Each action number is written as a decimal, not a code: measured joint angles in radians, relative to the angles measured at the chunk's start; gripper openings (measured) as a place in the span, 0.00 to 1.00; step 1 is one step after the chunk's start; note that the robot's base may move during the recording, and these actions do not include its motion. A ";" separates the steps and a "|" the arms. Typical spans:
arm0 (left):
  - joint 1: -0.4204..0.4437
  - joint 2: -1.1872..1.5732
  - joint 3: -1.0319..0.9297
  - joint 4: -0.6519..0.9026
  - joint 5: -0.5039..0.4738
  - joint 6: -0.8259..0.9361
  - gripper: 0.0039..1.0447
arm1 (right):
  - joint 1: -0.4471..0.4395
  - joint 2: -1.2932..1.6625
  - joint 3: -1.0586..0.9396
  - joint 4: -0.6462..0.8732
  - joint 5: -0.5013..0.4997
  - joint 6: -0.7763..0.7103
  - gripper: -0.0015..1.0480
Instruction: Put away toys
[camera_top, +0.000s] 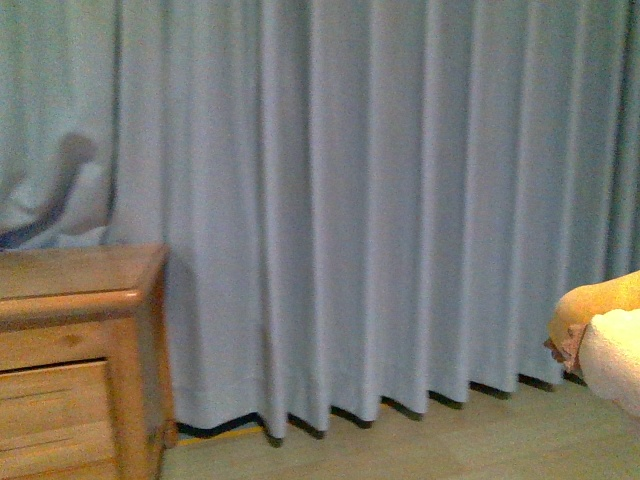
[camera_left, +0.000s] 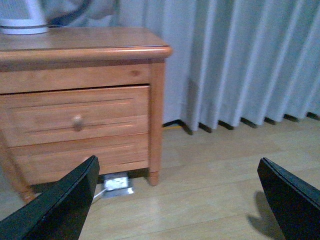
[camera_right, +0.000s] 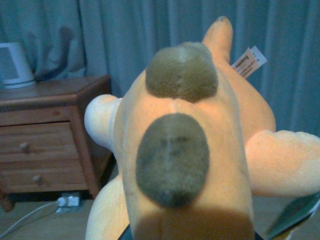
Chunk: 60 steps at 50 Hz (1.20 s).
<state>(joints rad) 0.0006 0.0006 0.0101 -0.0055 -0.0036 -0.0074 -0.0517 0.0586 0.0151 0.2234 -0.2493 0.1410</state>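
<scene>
**While plush animal rides R arm, L gripper hangs open**

Though its fingers are mostly buried under fabric, R gripper (camera_right: 192, 235) is clamped on the plush animal (camera_right: 200, 150). The toy sits right against the wrist cam, w/ only a dark finger (camera_right: 296, 215) edge showing beside one cream paw. Its body is yellow-orange fuzz w/ two olive-brown patches down the middle and paler cream limbs. A white tag (camera_right: 248, 62) w/ black print sticks out near the far end. In front view the same toy pokes in at 4 o'clock, cut by the frame edge and held clear of the floor (camera_top: 450, 445).

L gripper (camera_left: 177, 162) is released: both black fingers (camera_left: 60, 205) are spread wide, nothing btwn them, bare boards beyond.

Facing the L wrist cam is a wooden nightstand (camera_left: 80, 75) w/ two drawers. The top drawer (camera_left: 40, 112) carries a round knob (camera_left: 77, 121). A white appliance (camera_left: 22, 22) rests on the nightstand top; it's cropped there, and can't tell exactly what it is. A power strip (camera_left: 117, 182) lies on the floor under the nightstand, btwn its legs, and R wrist cam shows a pale cable (camera_right: 27, 219) trailing from it.

In front view the nightstand is at 8 o'clock. A grey-blue pleated curtain (camera_top: 380, 200) fills the rest, w/ its hem just above the floor from 6 to 4 o'clock.
</scene>
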 joint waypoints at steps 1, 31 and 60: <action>0.000 0.000 0.000 0.000 0.000 0.000 0.94 | 0.000 0.000 0.000 0.000 0.001 0.000 0.07; -0.001 0.000 0.000 0.000 0.003 0.000 0.94 | 0.000 0.000 0.000 0.000 0.014 0.000 0.07; -0.001 0.000 0.000 0.000 0.004 0.000 0.94 | 0.000 -0.001 0.000 0.000 0.014 0.000 0.07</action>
<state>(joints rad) -0.0002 0.0006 0.0101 -0.0055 0.0002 -0.0074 -0.0513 0.0574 0.0151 0.2234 -0.2356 0.1410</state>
